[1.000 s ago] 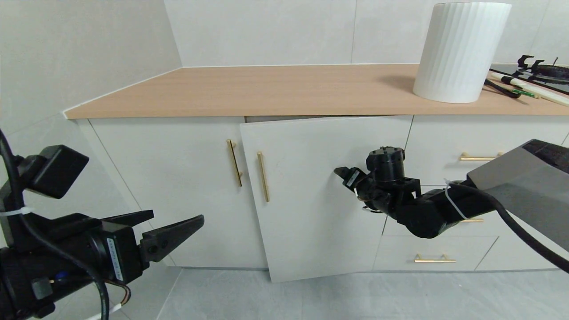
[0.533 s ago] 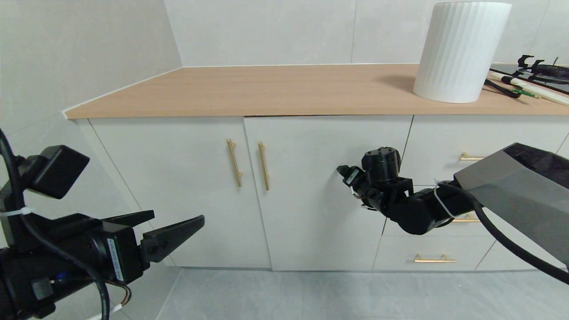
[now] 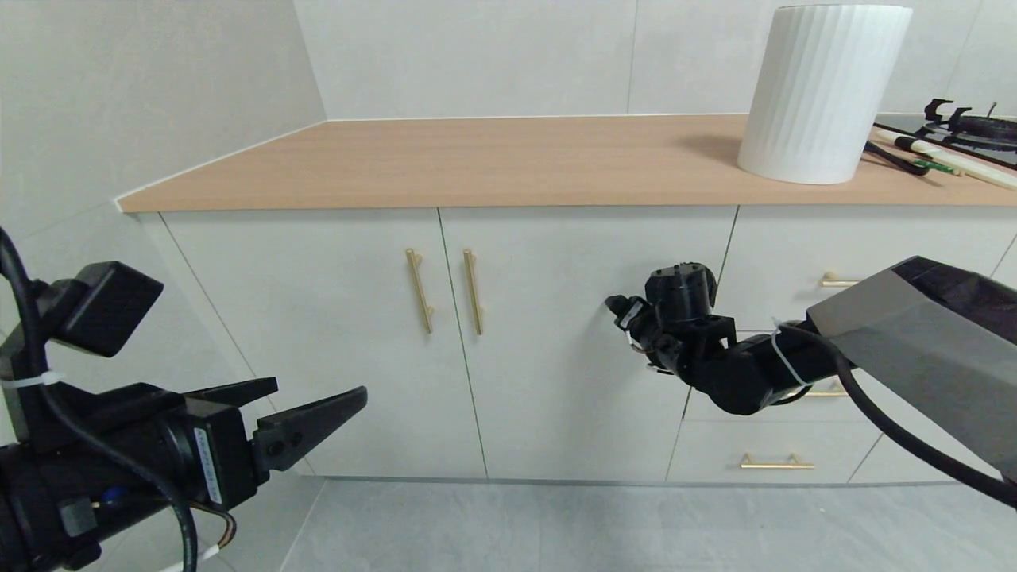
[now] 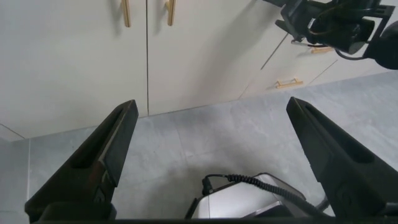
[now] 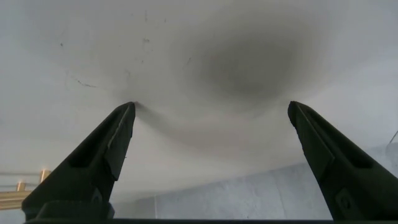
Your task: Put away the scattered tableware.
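The tableware (image 3: 941,157) (a few long, thin pieces, some pale and some dark) lies on the far right of the wooden countertop (image 3: 477,163), beside the edge of the stove (image 3: 973,127). It sits just right of a tall white ribbed container (image 3: 822,91), which stands between it and the rest of the counter.

Both claws are well below it, in front of the cabinets. The right gripper (image 3: 616,306) points at the face of the right cabinet door (image 3: 556,381), near that door's right edge and about halfway up. In the right wrist view its 2 fingers (image 5: 106,149) are spread wide with nothing between them, and their tips are right up against the pale panel (whether they actually touch it I cannot tell).

The left gripper (image 3: 318,388) hangs low at the near left, in front of the left cabinet door (image 3: 310,334) and apart from it. Its jaws are also spread wide and hold nothing, and the grey floor (image 4: 205,143) shows between them.

Both doors are closed. Their 2 upright gold handles (image 3: 419,290) stand side by side at the seam. Right of the doors is a stack of drawers (image 3: 858,238) with horizontal gold pulls (image 3: 777,462). The counter's front edge overhangs the space between the claws and the tableware.
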Motion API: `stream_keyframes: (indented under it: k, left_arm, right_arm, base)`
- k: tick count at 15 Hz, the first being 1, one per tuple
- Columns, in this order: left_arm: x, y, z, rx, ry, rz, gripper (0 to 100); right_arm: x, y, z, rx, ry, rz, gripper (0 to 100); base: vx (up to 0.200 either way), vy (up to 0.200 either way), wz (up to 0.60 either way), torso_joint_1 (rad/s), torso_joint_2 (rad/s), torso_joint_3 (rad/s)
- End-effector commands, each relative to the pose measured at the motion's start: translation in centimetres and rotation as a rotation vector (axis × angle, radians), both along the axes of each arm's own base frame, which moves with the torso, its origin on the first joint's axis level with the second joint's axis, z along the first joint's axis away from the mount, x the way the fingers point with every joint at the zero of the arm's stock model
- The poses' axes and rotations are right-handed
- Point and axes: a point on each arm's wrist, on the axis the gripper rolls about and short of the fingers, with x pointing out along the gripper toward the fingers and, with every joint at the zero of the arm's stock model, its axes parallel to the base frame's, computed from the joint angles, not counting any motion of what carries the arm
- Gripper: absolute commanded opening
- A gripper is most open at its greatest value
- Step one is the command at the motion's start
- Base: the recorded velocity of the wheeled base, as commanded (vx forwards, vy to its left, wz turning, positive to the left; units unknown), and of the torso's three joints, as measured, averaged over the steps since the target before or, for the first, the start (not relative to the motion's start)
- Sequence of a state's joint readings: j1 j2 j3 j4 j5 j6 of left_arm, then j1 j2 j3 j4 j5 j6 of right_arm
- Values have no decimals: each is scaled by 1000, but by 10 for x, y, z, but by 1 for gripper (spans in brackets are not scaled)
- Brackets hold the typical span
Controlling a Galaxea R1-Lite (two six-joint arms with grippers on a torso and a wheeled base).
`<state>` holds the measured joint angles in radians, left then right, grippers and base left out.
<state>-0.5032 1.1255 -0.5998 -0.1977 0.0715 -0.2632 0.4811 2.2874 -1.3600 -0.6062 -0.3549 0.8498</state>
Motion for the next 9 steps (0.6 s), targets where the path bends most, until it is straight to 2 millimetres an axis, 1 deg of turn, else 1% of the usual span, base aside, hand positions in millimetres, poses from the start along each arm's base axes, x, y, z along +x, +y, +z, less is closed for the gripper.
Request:
stream_keyframes:
  k: [1,2,3,4,5,7,8,9]
  left_arm:
    - [0,0,0,0,2,-1,100]
    - [0,0,0,0,2,1,100]
    - [0,0,0,0,0,1,100]
    - [0,0,1,-2,-4,-1,100]
    - [-1,0,1,1,-11,-3,100]
    - [-1,1,1,10,-26,-8,100]
    - [-3,3,6,8,-62,0,100]
    - [-5,12,12,-2,-104,43,100]
  right_arm:
    - [-8,-2,10,5,-3,13,100]
    - [-15,-4,15,8,-1,31,100]
    - [-26,-6,28,25,-10,69,100]
    - [-53,-16,61,62,-44,149,100]
    - [-70,-23,81,73,-73,196,100]
    - [-95,-35,107,46,-133,257,100]
    - [-122,-43,123,-12,-180,291,100]
    - [-143,-50,131,-64,-218,315,100]
  base:
    - [0,0,0,0,0,0]
    - [0,0,0,0,0,0]
    - [0,0,0,0,0,0]
    - [0,0,0,0,0,0]
    - [0,0,0,0,0,0]
    - [0,0,0,0,0,0]
    - [0,0,0,0,0,0]
    - [0,0,0,0,0,0]
